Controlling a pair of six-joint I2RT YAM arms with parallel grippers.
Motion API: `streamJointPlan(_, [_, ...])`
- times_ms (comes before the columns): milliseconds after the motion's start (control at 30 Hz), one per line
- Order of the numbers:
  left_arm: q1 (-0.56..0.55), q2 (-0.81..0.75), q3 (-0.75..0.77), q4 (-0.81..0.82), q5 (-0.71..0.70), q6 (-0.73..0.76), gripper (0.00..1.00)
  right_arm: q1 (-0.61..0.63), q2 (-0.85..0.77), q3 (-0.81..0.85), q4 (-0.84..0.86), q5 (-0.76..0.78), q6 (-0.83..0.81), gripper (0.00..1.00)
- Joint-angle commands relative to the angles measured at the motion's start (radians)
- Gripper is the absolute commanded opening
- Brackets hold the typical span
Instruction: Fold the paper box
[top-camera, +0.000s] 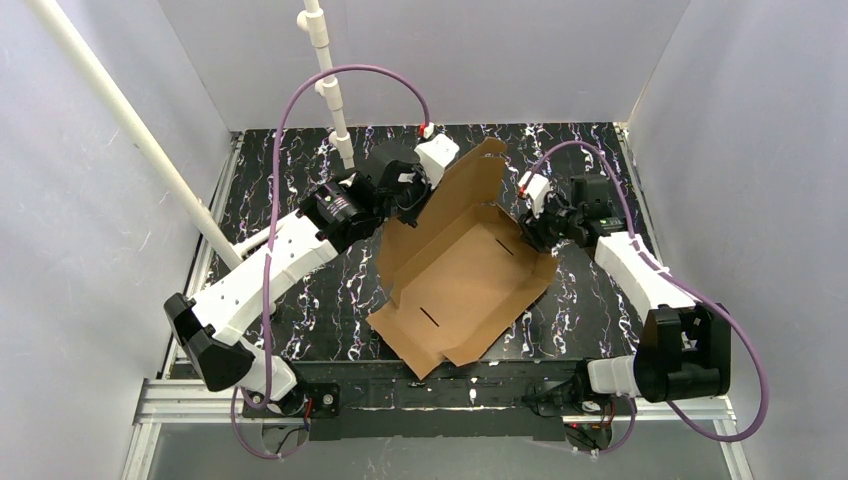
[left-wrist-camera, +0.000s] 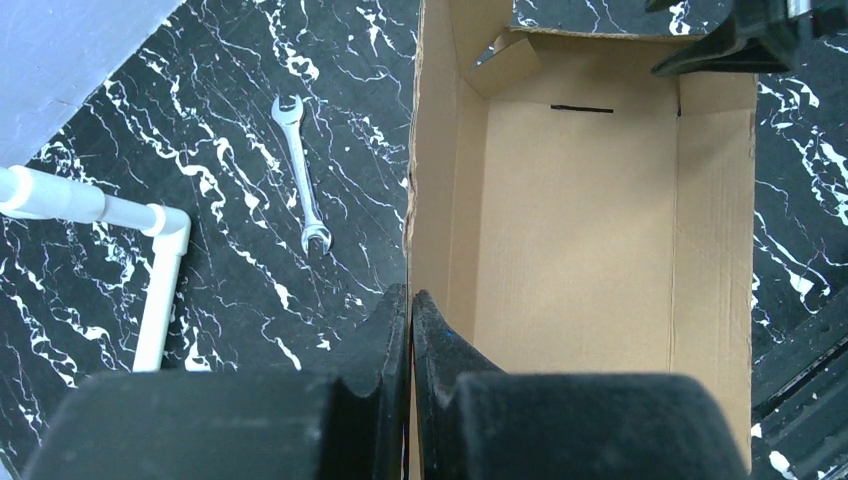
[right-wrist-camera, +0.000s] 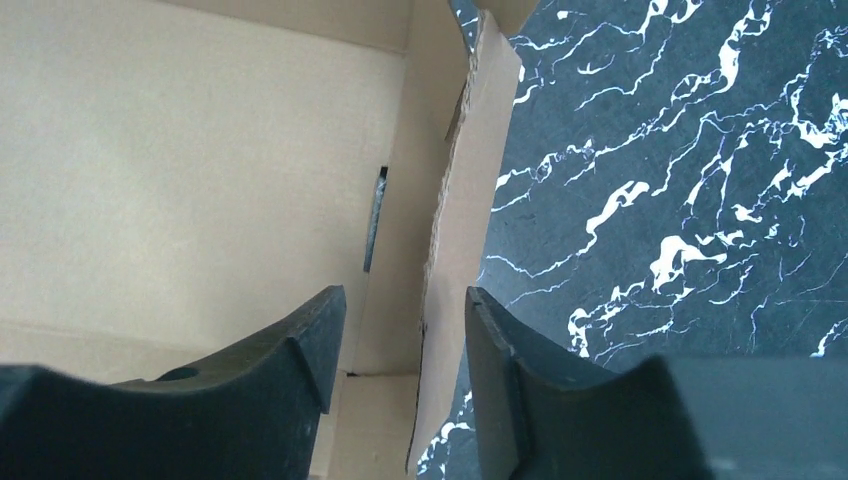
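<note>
The paper box (top-camera: 465, 280) lies half-formed near the front of a black marbled table (top-camera: 330, 330), walls raised, between two arms. From the right, the right gripper (right-wrist-camera: 400, 345) sits with jaws spread astride one upright wall. The left gripper (left-wrist-camera: 410, 315), fingers pressed together, pinches the opposite wall's edge. A wrench (left-wrist-camera: 300, 170) and a white pipe (left-wrist-camera: 160, 270) lie outside that wall.

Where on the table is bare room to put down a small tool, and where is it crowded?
Bare tabletop lies between the left arm and the paper box; another lies between the box and the right arm. Crowded: the box's far walls, at the left end effector and right end effector; a wrench lies beside the box.
</note>
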Motion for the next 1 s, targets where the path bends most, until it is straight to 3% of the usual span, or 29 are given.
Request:
streamJointPlan(0, [0.005, -0.011, 0.058, 0.020, -0.008, 0.014, 0.00, 0.024, 0.008, -0.024, 0.176, 0.109, 0.109, 0.53])
streamJointPlan(167, [0.006, -0.010, 0.064, 0.028, -0.011, 0.033, 0.00, 0.022, 0.063, 0.008, 0.202, 0.159, 0.149, 0.39])
streamJointPlan(333, [0.006, -0.010, 0.071, 0.038, -0.013, 0.046, 0.00, 0.004, 0.051, 0.003, 0.251, 0.163, 0.219, 0.01])
streamJointPlan(533, [0.006, -0.014, 0.115, 0.070, -0.029, 0.111, 0.00, -0.043, -0.006, -0.028, 0.370, 0.025, 0.361, 0.01])
streamJointPlan(700, [0.013, 0.021, 0.226, 0.070, -0.021, 0.216, 0.00, -0.085, -0.006, -0.084, 0.618, -0.064, 0.564, 0.01])
streamJointPlan(967, [0.013, 0.051, 0.312, 0.143, 0.102, 0.386, 0.00, -0.122, 0.188, -0.256, 1.457, -0.110, 0.879, 0.01])
